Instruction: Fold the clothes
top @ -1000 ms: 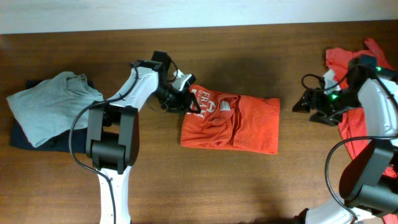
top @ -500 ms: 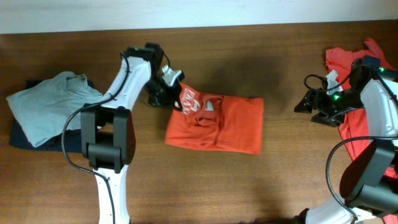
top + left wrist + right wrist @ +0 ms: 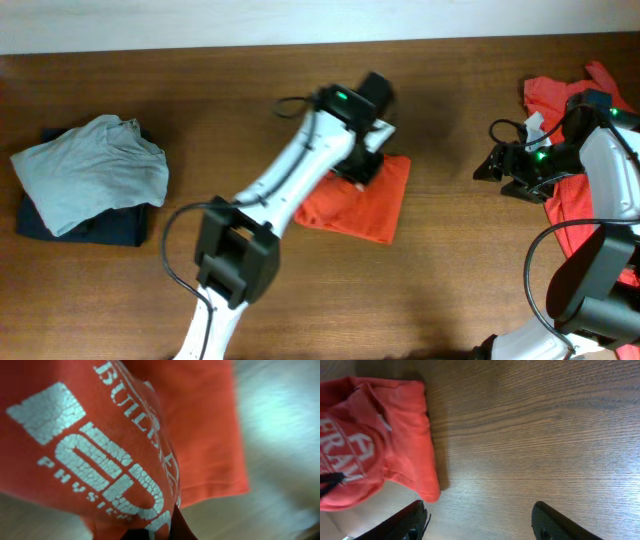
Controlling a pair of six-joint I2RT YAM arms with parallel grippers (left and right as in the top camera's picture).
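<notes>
An orange-red T-shirt (image 3: 368, 205) with white lettering lies folded mid-table. My left gripper (image 3: 362, 168) is shut on a fold of its cloth and holds that over the shirt's upper part. The left wrist view is filled by the lettered cloth (image 3: 100, 435), pinched at the jaws (image 3: 160, 532). My right gripper (image 3: 488, 165) is open and empty above bare wood, to the right of the shirt. In the right wrist view its fingers (image 3: 480, 522) frame bare table, with the shirt (image 3: 370, 435) at the left. Another red-orange garment (image 3: 548, 95) lies crumpled at the right edge under the right arm.
A grey-green shirt (image 3: 90, 170) lies on a dark navy garment (image 3: 85, 228) at the left side of the brown wooden table (image 3: 450, 280). A pale wall strip runs along the back edge.
My left gripper has swung from the shirt's left edge over to the right, carrying that edge across. The shirt is now folded narrower and its right edge sits further left. The right arm has not moved.
</notes>
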